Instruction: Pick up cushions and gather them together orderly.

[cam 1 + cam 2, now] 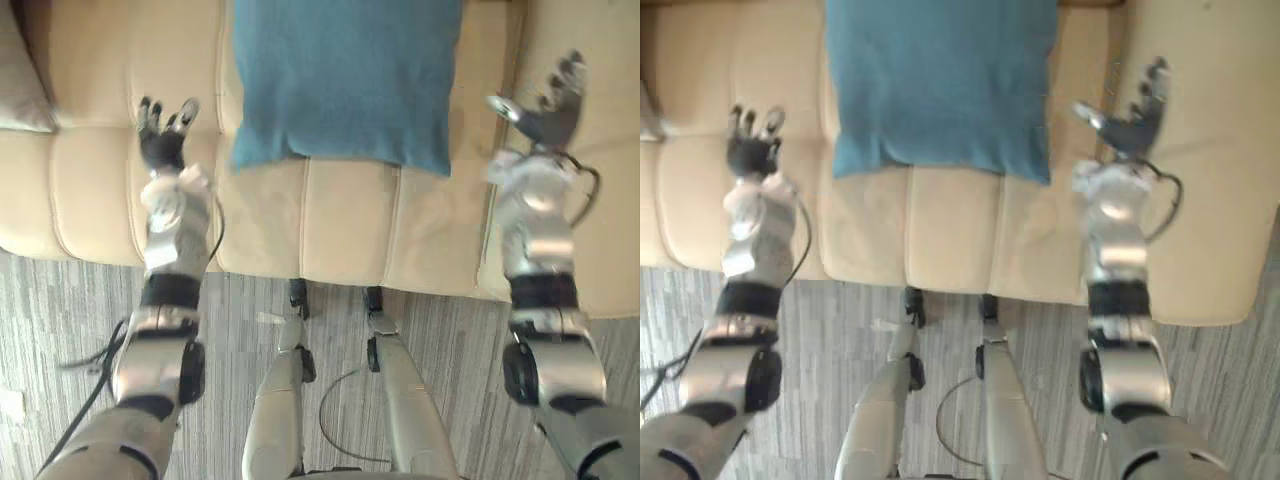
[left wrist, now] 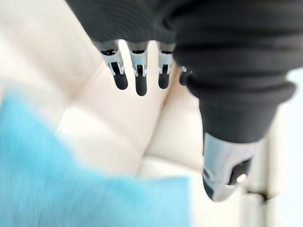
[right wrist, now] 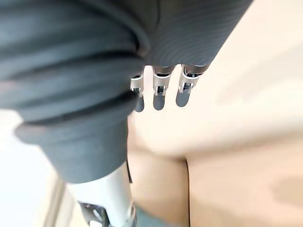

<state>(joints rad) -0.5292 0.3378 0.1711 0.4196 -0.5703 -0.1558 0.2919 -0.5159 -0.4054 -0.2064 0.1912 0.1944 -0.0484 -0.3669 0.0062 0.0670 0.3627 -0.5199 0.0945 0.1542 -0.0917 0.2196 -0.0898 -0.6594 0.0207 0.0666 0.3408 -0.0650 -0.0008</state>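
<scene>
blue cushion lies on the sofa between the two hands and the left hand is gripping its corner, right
Not quite. The blue cushion does lie on the sofa between the left hand and the right hand, but the left hand grips nothing: the left eye view shows it open, over bare sofa, apart from the cushion's corner.

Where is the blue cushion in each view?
Left eye view: blue cushion, top centre, between left robot hand and right robot hand.
Right eye view: cushion top, left of centre.
Left wrist view: blurred cushion past the fingers.
Right wrist view: unclear; perhaps a bluish sliver near the thumb.
Shared landmark: cream sofa.
</scene>
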